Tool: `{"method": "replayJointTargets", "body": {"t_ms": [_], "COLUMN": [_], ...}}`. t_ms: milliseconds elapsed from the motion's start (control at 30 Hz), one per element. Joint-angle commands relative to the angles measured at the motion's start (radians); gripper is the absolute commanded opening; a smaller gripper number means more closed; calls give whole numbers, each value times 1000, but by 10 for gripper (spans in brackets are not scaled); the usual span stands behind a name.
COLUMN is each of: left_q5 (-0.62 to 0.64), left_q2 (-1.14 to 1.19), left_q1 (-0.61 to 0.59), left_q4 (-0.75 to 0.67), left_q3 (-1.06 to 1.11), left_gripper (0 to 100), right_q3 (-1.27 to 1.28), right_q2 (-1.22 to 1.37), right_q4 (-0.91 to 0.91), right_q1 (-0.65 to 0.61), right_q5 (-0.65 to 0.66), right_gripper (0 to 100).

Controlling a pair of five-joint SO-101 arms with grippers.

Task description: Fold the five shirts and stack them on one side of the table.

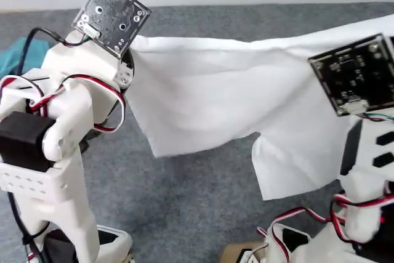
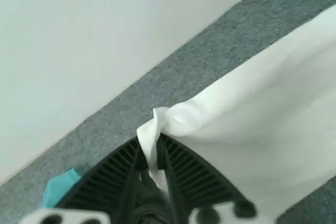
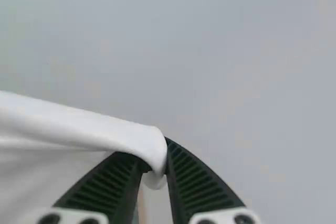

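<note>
Left gripper [image 2: 149, 148]: clenched on a bunched corner of the white shirt [image 1: 209, 97]; ribbed black jaws, white plastic body.
Right gripper [image 3: 155, 169]: likewise clamped, on a rolled edge of the same shirt.

1. Table [image 1: 184, 214]: grey, felt-like nap, matte and flat.
2. White shirt: thin, smooth, limp cloth. It is held up off the table, stretched between the two grippers as a hanging sheet. The top edge is taut, the lower edge loose, and a squarish flap droops on the right arm's side.
3. Teal cloth [image 1: 12, 53]: soft fabric at the table's edge beside the left arm. It is possibly another shirt; whether it is folded cannot be told.

Progress, as judged: this shirt is lifted and spread but no fold has been made yet. Folding, placing and stacking remain. The count of finished shirts cannot be told.
</note>
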Motion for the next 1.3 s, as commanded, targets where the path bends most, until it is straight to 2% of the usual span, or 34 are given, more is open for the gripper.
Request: {"method": "replayJointTargets", "body": {"t_ms": [0,167,400,633,767,967,1133,1267], "left_q5": [11,6,-8,-160,-186,-192,-244,-244], "left_q2": [-25,-124,-279,-413,-488,-574,-594,-598], "left_q1": [-2,0,-48,-184,-221,-259,-301,-307], "left_q4": [25,25,21,5,-21,-21,-14,-14], "left_q3": [-33,-18,-21,-21,-18,-15,-12,85], "left_gripper": [6,6,6,6,6,6,6,6], "right_q3": [-25,-25,-23,-23,-17,-17,-17,34], "right_q2": [-12,-51,-117,-183,-217,-271,-288,-268], "right_q4": [-85,-186,-211,-203,-200,-68,48,91], "right_q1": [56,82,88,211,282,283,283,282], "right_q5": [8,6,9,9,9,46,46,40], "right_gripper": [11,11,11,11,11,11,11,11]}}
